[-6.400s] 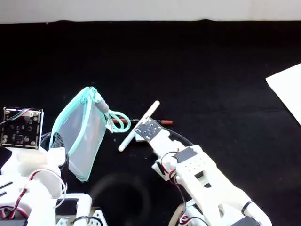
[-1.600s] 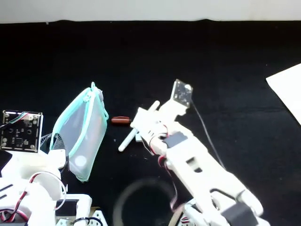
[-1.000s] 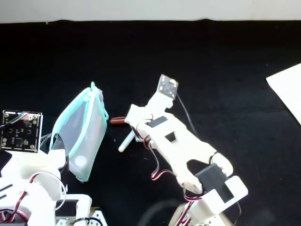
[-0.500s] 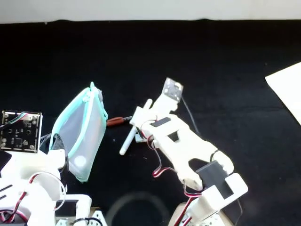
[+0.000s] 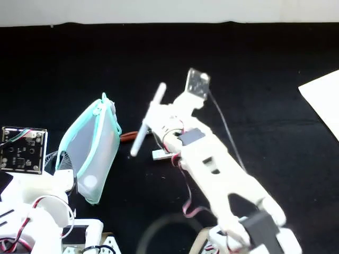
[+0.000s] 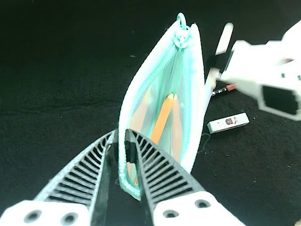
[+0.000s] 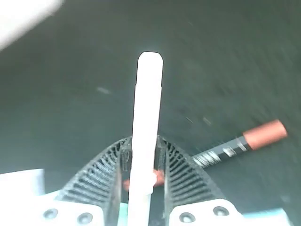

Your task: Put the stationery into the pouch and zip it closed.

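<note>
A mint-edged mesh pouch (image 5: 91, 150) stands open on the black table, and my left gripper (image 6: 121, 147) is shut on its near rim. An orange pencil (image 6: 162, 117) lies inside the pouch (image 6: 155, 108). My right gripper (image 5: 151, 123) is shut on a white pen (image 5: 146, 120), held tilted in the air just right of the pouch mouth. In the right wrist view the white pen (image 7: 146, 108) sticks out between the fingers of the gripper (image 7: 141, 151). A brown pen (image 7: 244, 141) lies on the table beneath, and a small white eraser (image 5: 161, 154) lies near it.
The brown pen (image 6: 225, 89) and the eraser (image 6: 227, 122) lie right of the pouch, under the right arm (image 6: 265, 70). A white sheet of paper (image 5: 323, 100) lies at the table's right edge. The far half of the table is bare black cloth.
The right gripper has lifted the white pen off the table and swung it up and leftward toward the pouch mouth. The pouch and left gripper have stayed in place.
</note>
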Tool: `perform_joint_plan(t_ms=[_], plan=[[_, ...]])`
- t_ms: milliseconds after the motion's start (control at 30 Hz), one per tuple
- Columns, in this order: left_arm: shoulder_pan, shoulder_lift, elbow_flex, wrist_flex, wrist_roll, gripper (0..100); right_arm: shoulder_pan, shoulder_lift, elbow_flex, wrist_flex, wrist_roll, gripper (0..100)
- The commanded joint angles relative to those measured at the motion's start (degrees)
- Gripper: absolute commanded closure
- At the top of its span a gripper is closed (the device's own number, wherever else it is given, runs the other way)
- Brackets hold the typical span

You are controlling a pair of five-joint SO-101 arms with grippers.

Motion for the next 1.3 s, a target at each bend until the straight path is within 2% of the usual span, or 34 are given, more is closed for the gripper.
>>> perform_joint_plan(t_ms=[0, 167, 333, 533, 900, 1067, 1267], plan=[[-0.7, 0.3, 11.7, 1.1, 0.4, 99, -0.2, -10.2, -0.1, -0.7, 5.6, 99.3], [-0.7, -5.4, 11.8, 0.3, 0.4, 99, -0.3, -17.2, -1.7, 1.5, 13.3, 99.3], [-0.6, -11.1, 11.9, 0.7, 0.4, 99, -0.6, -20.1, -9.4, 1.6, 20.3, 99.3], [-0.7, -13.1, 12.0, 0.8, 0.5, 99, -4.1, -22.5, -22.5, 7.5, 24.3, 99.3], [-1.0, -13.0, 12.0, 0.8, 0.5, 99, -10.7, -23.5, -40.2, 17.2, 24.7, 99.3], [-1.0, -13.0, 12.0, 0.8, 0.5, 99, -16.8, -23.0, -39.8, 20.4, 24.7, 99.3], [-1.0, -13.0, 12.0, 0.8, 0.5, 99, -19.5, -22.9, -32.2, 18.2, 24.7, 99.3]])
